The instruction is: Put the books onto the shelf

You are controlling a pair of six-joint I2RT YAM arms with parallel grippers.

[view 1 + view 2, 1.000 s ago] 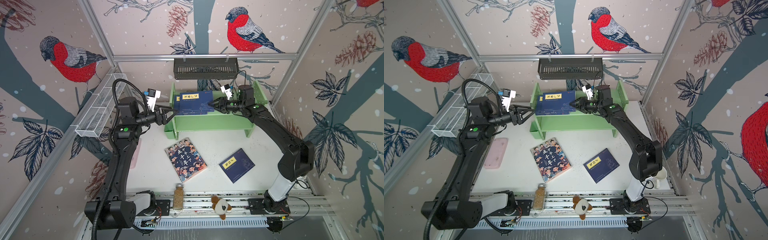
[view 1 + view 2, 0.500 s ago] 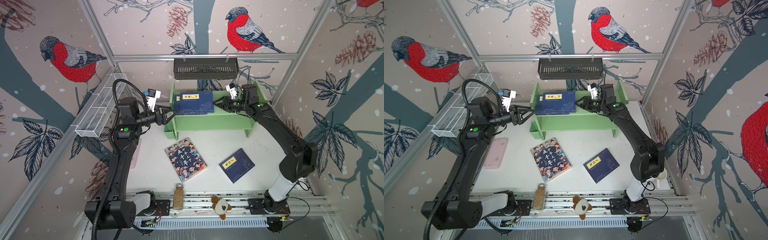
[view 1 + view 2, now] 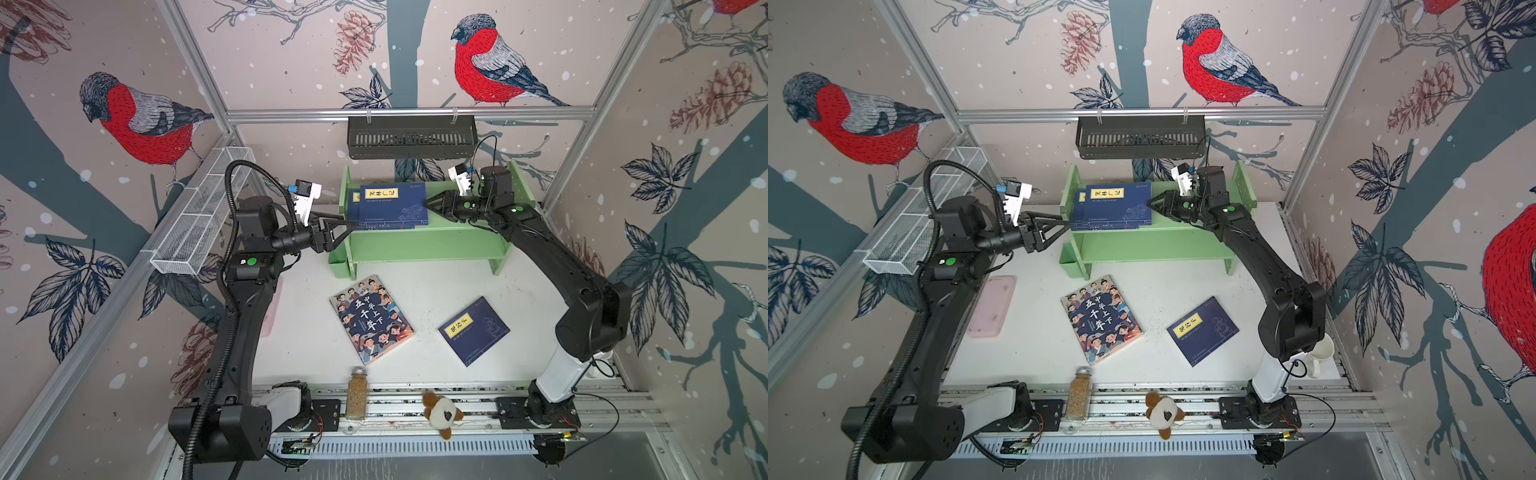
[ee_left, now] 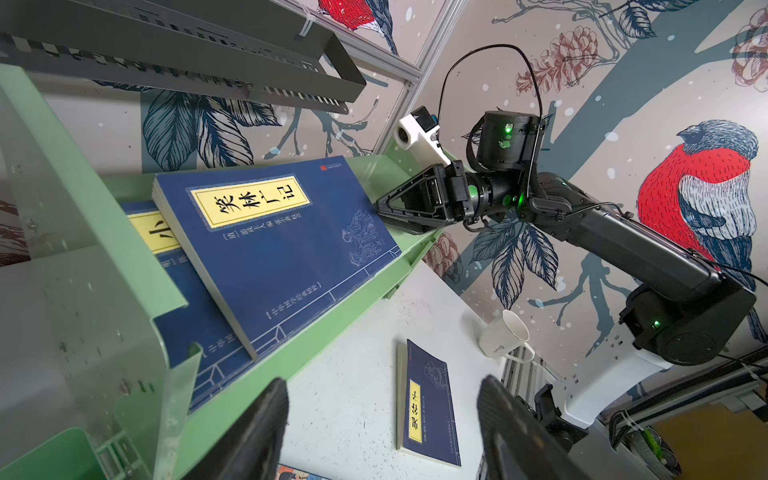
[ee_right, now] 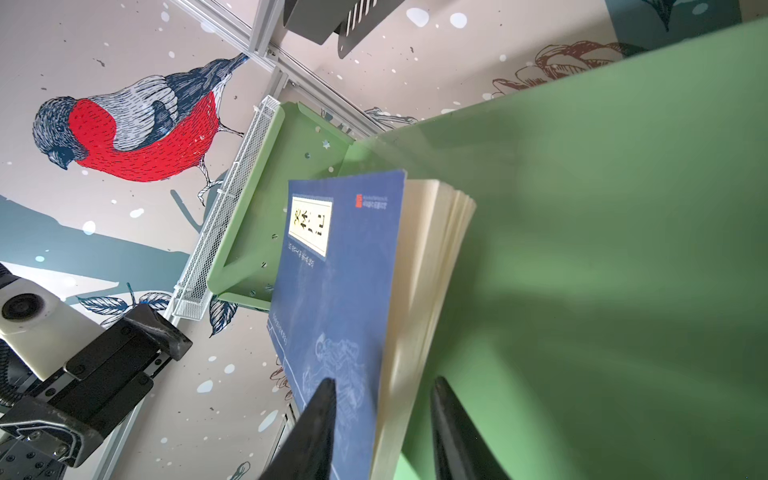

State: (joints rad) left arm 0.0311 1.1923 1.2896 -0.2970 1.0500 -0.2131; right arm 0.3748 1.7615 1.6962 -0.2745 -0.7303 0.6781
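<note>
Navy books (image 3: 392, 203) (image 3: 1111, 203) lie stacked flat on the top board of the green shelf (image 3: 424, 249) (image 3: 1154, 249). In the left wrist view a lower book (image 4: 153, 232) peeks out under the top book (image 4: 274, 245). My right gripper (image 3: 426, 203) (image 5: 384, 380) is open and straddles the top book's (image 5: 340, 270) right edge, with a gap showing beside the pages. Wide open and empty, my left gripper (image 3: 351, 224) (image 4: 382, 415) sits at the shelf's left front corner. The cartoon book (image 3: 372, 318) and one navy book (image 3: 473, 330) (image 4: 430, 403) lie on the table.
A black slotted basket (image 3: 411, 137) hangs above the shelf, and a white wire basket (image 3: 199, 212) lines the left wall. A glass jar (image 3: 357, 392) and a plush toy (image 3: 442, 411) stand at the front rail. A pink pad (image 3: 992, 305) lies left; a white mug (image 3: 1318, 355) stands by the right arm's base.
My right gripper drew back to the right from the top book, then came in again to its right edge with narrower jaws. The left arm has not moved.
</note>
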